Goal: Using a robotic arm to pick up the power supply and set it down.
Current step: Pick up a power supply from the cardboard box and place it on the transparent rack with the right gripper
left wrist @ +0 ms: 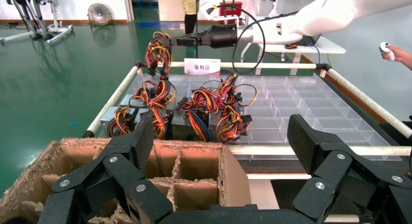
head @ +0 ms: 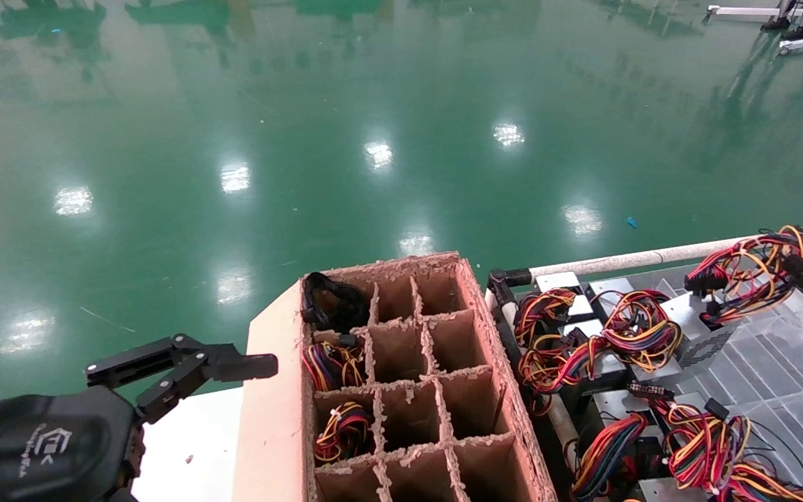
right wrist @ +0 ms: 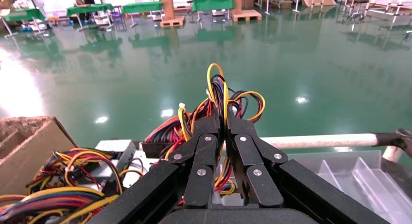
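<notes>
Green glossy floor (head: 373,104) beyond. Right black two-finger gripper (right wrist: 224,124) clamps only the red-yellow wire bundle (right wrist: 221,95); its grey metal power supply (head: 680,310) dangles below. Wires may slip or snag neighbouring units. Left gripper (left wrist: 221,146) idle, fingers apart.

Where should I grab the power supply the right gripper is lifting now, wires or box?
The right gripper is shut on the wire bundle alone; the power supply hangs tilted below. Probably safer: grip the grey box across its flat sides, coming from above, since looped wires can slip or snag.
</notes>
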Controlling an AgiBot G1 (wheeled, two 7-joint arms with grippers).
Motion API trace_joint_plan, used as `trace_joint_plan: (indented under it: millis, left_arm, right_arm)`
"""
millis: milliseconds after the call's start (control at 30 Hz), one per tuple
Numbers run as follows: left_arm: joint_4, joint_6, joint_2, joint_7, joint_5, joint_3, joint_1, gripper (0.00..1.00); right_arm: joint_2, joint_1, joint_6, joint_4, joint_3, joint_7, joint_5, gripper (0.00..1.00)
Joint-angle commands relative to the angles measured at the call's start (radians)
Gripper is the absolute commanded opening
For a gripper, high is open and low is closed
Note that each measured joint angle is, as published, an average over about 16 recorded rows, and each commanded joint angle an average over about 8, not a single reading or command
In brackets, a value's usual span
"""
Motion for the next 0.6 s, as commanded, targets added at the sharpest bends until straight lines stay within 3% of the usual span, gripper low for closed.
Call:
trace_joint_plan:
  millis: [33, 600]
  left_arm:
    - [0.0, 0.0, 0.0, 0.0, 0.0, 0.0, 0.0, 1.0]
    - [0.0, 0.0, 0.0, 0.0, -0.001, 0.001, 0.0, 1.0]
  right_arm:
    - [0.009, -0.002, 0.0, 0.003, -0.003, -0.002, -0.004, 0.0]
    - [0.085, 0.01, -0.042, 0.051, -0.044, -0.032, -0.064, 0.0]
